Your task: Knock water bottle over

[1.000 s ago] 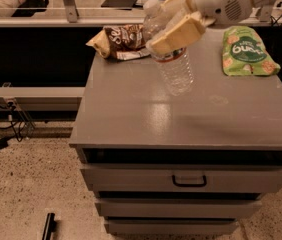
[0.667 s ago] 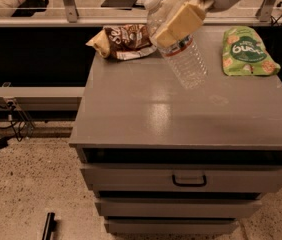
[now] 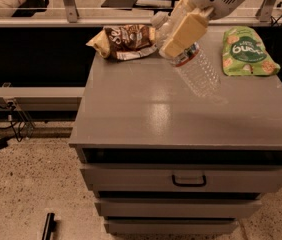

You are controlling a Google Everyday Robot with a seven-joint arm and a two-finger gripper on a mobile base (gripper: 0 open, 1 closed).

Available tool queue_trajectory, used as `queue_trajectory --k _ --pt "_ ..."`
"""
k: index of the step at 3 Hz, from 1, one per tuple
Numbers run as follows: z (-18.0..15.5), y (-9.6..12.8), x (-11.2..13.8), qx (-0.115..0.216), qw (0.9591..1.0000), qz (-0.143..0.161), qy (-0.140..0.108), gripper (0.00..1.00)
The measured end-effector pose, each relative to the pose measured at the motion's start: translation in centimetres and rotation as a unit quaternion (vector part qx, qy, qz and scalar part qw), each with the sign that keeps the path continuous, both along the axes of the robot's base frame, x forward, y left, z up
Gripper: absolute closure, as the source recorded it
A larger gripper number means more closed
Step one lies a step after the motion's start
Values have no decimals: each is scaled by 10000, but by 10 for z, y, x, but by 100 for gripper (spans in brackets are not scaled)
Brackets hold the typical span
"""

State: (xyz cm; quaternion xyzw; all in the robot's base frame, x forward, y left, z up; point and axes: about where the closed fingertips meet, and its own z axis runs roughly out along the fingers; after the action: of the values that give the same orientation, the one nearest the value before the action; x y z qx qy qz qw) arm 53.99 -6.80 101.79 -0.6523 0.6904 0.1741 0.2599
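Note:
The water bottle (image 3: pixel 198 74) is clear and ribbed, with a red label band around its middle. It leans steeply over the grey cabinet top (image 3: pixel 141 114), its white cap (image 3: pixel 157 20) up to the left and its base down to the right near the surface. My gripper (image 3: pixel 180 28), with cream fingers (image 3: pixel 185 33) on a white wrist, comes in from the upper right. It is shut on the bottle's upper body, one finger in front of the bottle and one behind it.
A brown snack bag (image 3: pixel 123 40) lies at the back left of the cabinet top. A green snack pouch (image 3: pixel 246 51) lies at the back right. Drawers with a dark handle (image 3: pixel 188 180) sit below the top. Cables run along the floor at left.
The bottle has tipped from nearly upright to a steep lean, and its base has swung to the right. My gripper has moved down and to the right with the bottle's neck.

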Motion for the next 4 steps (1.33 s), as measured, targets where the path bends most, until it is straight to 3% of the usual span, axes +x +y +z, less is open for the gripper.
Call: queue_trajectory --k 1,2,3,4 --pt "-26 10 5 -387 9992 108 -22 100" --pt "-61 28 6 -1089 9933 375 -73 100" --pt "-89 44 3 -1705 9826 716 -190 100" --pt "-121 56 1 -2026 9722 1171 -97 74"
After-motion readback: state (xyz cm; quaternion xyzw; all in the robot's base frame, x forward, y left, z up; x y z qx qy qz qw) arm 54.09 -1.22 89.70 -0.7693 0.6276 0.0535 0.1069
